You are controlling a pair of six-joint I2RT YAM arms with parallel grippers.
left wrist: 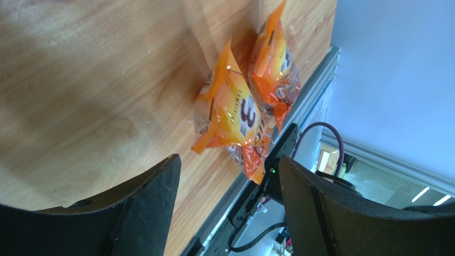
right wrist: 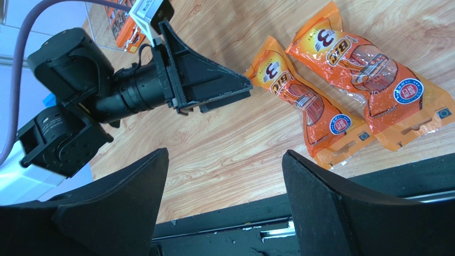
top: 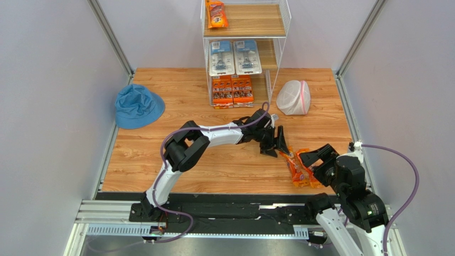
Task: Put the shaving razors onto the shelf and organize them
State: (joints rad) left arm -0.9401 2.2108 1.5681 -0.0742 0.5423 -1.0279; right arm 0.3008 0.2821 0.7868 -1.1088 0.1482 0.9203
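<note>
At four o'clock on the table (top: 224,170), two orange razor bags (top: 299,172) are flanked by the left gripper (top: 283,149) and right gripper (top: 312,157), both spread apart and empty; the shelf (top: 245,37) is seen at twelve.

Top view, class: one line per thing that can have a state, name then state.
Loose bags, flat on table, side by side, unshelved.
Left gripper, open, empty, pointed at loose bags.
Right gripper, open, empty.
Shelf, upright, partly stocked.
Top bag, lying on top level.
Blister cards, side by side, middle level.
Multi-packs, side by side, bottom level.
Hat, on table, crown up.
Mesh bag, on table beside shelf.
</note>
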